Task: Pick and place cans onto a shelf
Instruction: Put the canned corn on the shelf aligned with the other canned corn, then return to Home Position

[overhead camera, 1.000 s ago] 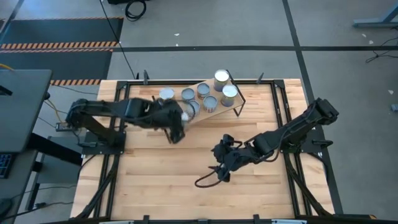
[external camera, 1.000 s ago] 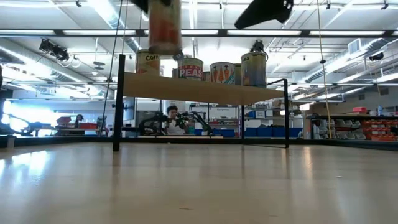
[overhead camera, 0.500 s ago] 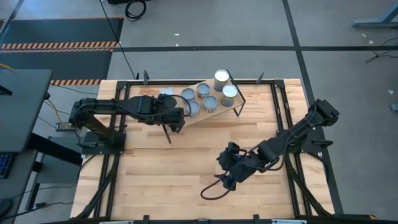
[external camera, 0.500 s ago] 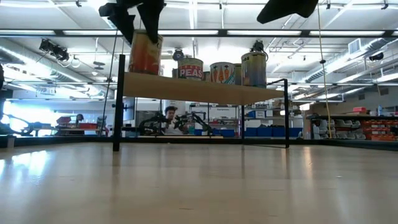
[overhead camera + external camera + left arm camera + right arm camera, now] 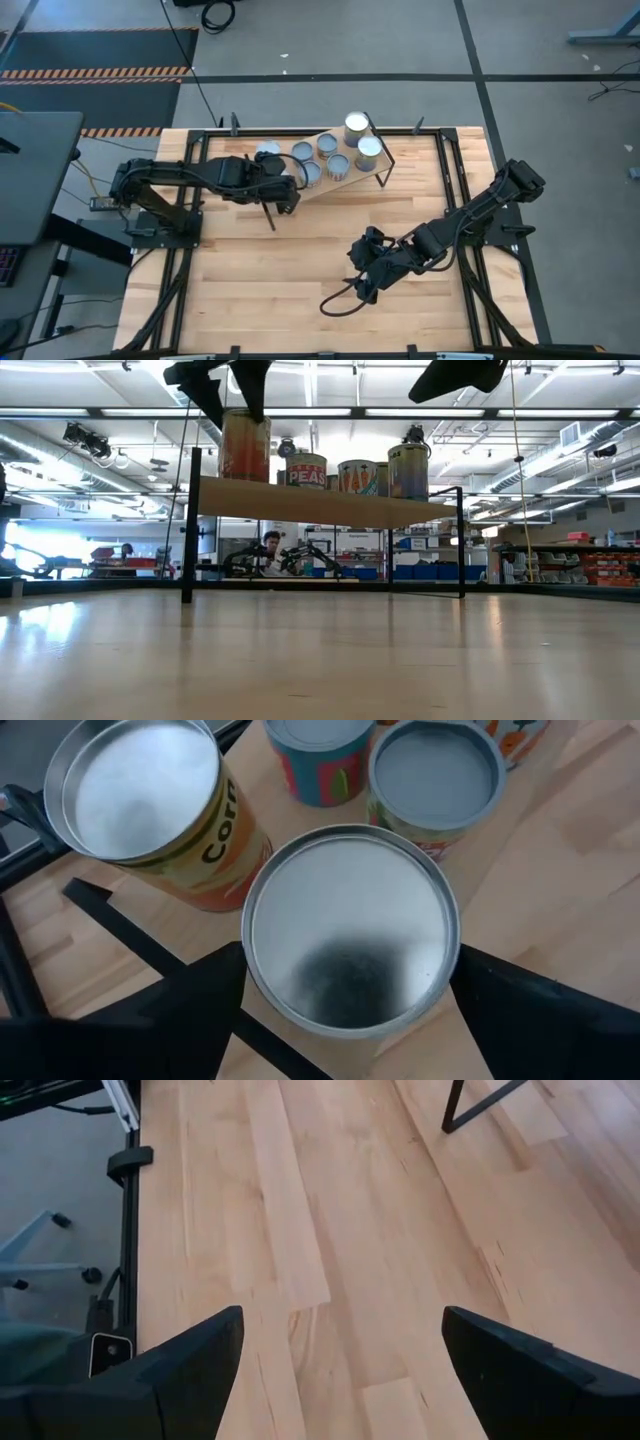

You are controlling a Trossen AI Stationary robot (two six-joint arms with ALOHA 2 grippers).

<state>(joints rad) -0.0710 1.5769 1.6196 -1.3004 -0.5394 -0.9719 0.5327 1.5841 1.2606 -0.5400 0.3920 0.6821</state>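
My left gripper is at the left end of the shelf, opening around an orange-sided can with a silvery top. Several other cans stand on the light wood board, among them a "Corn" can right beside that one and a "PEAS" can. My right gripper is open and empty over the bare tabletop, to the right of the middle. My left gripper has the can loose between its two fingers, on opposite sides of the side wall just under the top rim. The fingers come from above, pointing down. The can stands upright with its bottom on the shelf's left end.
The shelf stands on thin black rod legs at the table's far edge. A black cable trails below my right gripper. The wooden tabletop spreads out in front of the shelf. A person sits in the room beyond.
My left gripper has carried the can toward the far edge and down to the shelf's left end. The can was tilted half a second ago and now stands upright on the board. My right gripper has drawn back toward the near edge, still open.
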